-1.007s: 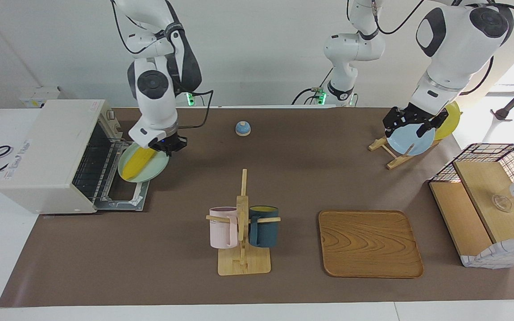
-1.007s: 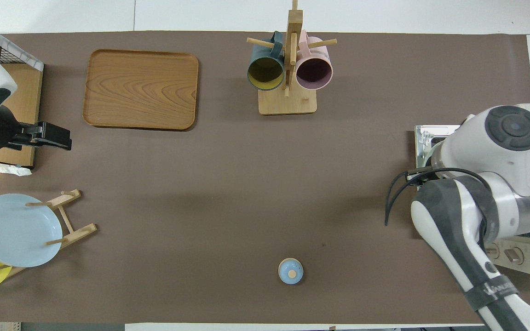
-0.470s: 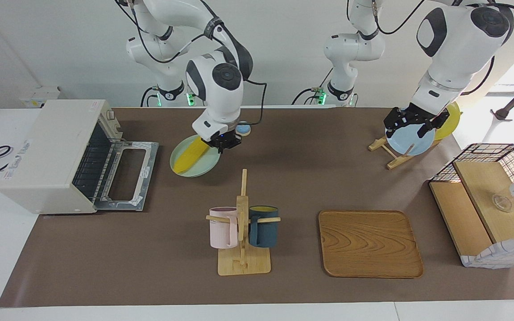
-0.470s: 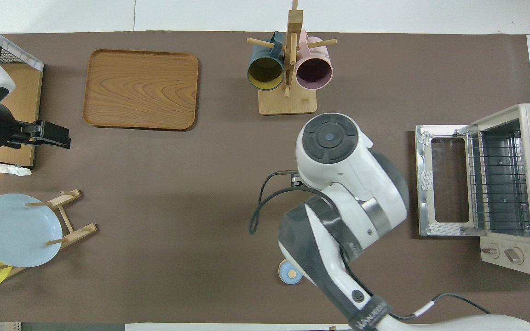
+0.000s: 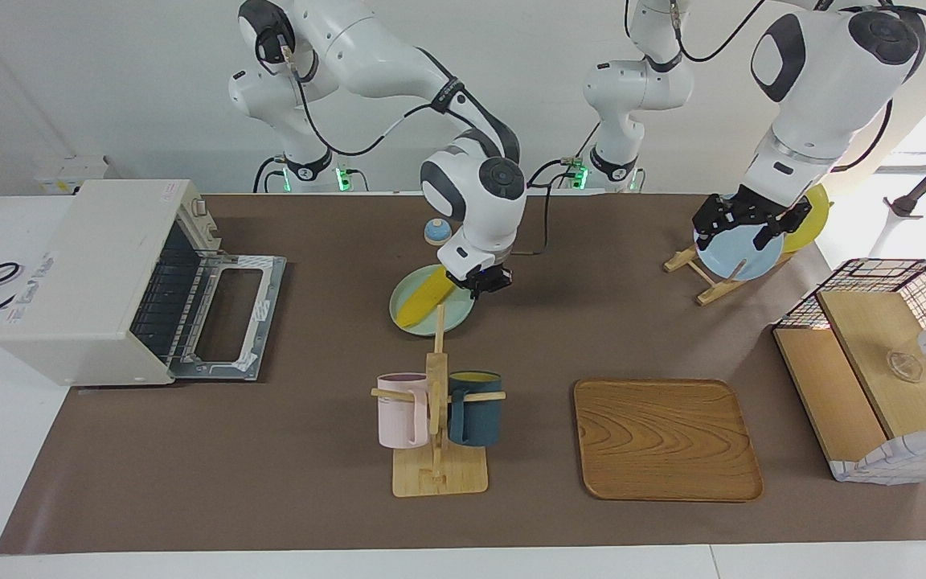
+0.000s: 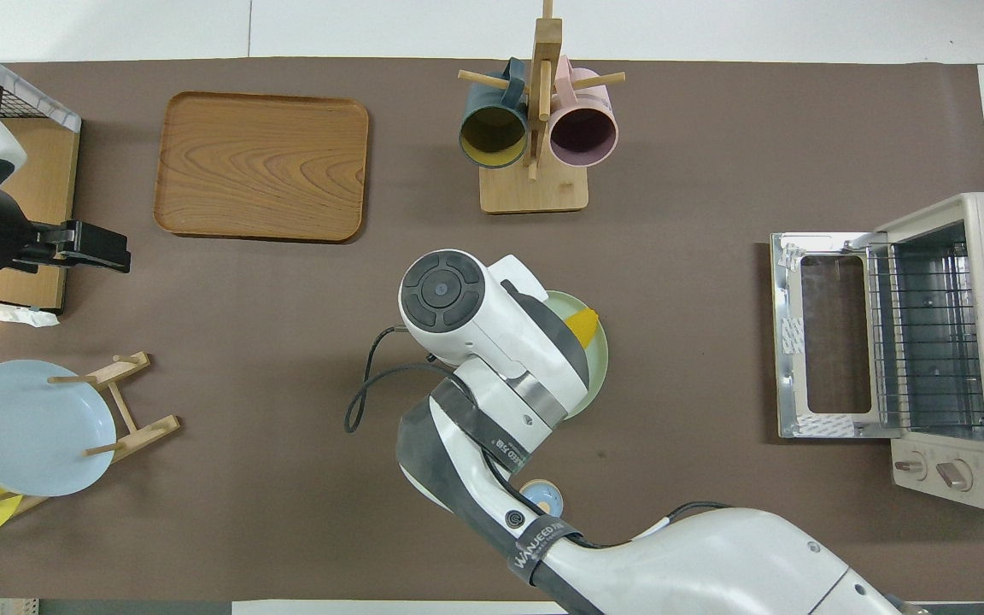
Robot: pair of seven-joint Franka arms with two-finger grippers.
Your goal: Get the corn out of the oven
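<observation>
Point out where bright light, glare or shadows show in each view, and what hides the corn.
Facing view: strong daylight washes out the corner past the wire-and-wood basket box; the right gripper, shut on the pale green plate carrying the yellow corn cob, casts a soft shadow on the brown table mat.
Overhead view: a sunlit patch falls beside the light blue plate; the right arm hides most of the corn.

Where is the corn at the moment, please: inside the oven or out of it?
Out. The corn lies on a pale green plate over mid-table, apart from the oven, whose door hangs open on bare racks.
</observation>
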